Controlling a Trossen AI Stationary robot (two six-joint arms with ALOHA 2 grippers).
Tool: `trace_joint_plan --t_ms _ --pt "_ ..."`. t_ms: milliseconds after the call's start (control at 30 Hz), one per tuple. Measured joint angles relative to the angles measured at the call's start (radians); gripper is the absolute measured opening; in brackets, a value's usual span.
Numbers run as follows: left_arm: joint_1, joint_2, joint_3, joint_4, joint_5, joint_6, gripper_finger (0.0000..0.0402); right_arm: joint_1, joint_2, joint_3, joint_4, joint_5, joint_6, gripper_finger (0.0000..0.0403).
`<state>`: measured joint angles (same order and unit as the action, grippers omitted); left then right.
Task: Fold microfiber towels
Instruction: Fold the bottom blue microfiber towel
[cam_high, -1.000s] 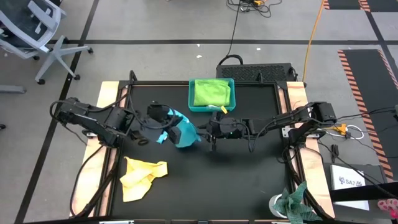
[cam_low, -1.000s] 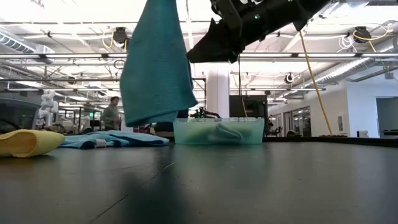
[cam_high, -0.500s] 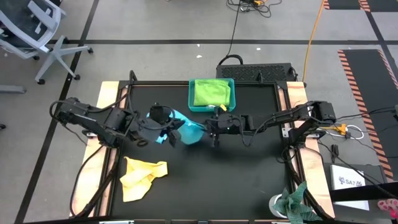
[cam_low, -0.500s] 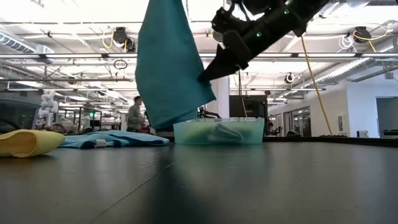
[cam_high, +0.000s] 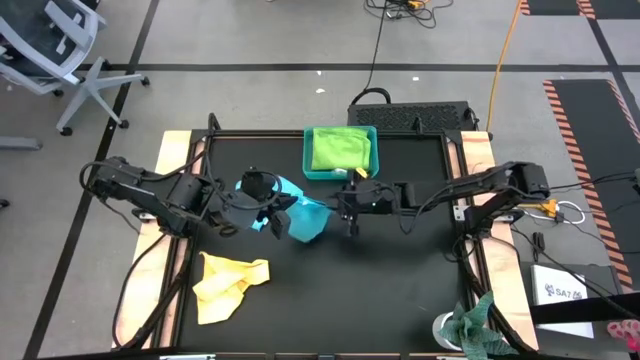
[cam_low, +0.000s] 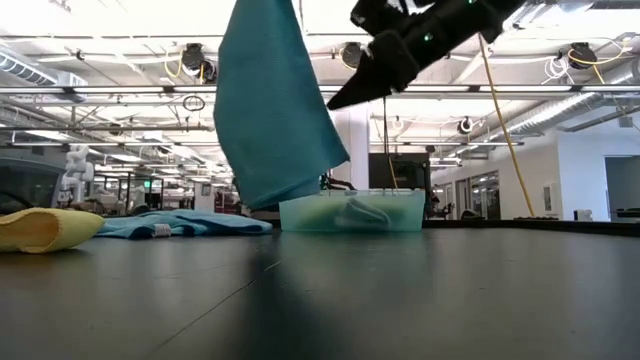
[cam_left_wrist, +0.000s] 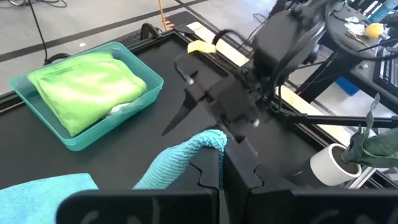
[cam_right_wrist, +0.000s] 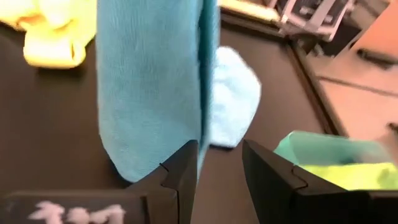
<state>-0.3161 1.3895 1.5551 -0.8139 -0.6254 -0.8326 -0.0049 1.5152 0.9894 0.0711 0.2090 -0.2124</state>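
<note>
A turquoise towel (cam_high: 305, 218) (cam_low: 270, 110) hangs over the middle of the table from my left gripper (cam_high: 277, 208) (cam_left_wrist: 222, 169), which is shut on it. My right gripper (cam_high: 338, 207) (cam_low: 335, 103) stands open just to the towel's right, fingers aimed at its hanging side edge. In the right wrist view the towel (cam_right_wrist: 149, 87) hangs just beyond the two spread fingers (cam_right_wrist: 219, 165); I cannot tell whether they touch it. A yellow towel (cam_high: 230, 285) lies crumpled near the front left. A light blue towel (cam_low: 180, 225) lies flat behind the hanging one. My left gripper pinches a bunched top corner (cam_left_wrist: 210, 140) of the turquoise towel between its two shut fingers. The fingers come from the table's left, slanting downward. The towel hangs slack below them, and its lower end (cam_low: 285, 195) is clear of the table.
A teal tray (cam_high: 341, 176) holding a lime green towel (cam_high: 340, 148) stands at the far middle. A white cup (cam_high: 447, 330) and a mottled green rag (cam_high: 478, 328) sit at the near right corner. Cables and a grey box (cam_high: 410, 112) lie beyond the far edge.
My right gripper dipped in against the towel's hanging edge, then drew back up and a little toward the table's right edge, rolling at the wrist, still open. The towel's lower part has swung toward the right gripper and shows broader.
</note>
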Motion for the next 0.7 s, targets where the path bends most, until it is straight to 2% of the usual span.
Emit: trace_joint_plan --t_ms 333,700 --pt "0.0 0.0 0.0 0.0 0.0 -0.011 0.0006 -0.029 -0.027 0.0 -0.003 -0.003 0.024 0.0118" --pt "0.002 0.0 0.0 0.002 -0.003 -0.011 0.0005 0.057 -0.027 -0.024 0.017 -0.003 0.125 0.0118"
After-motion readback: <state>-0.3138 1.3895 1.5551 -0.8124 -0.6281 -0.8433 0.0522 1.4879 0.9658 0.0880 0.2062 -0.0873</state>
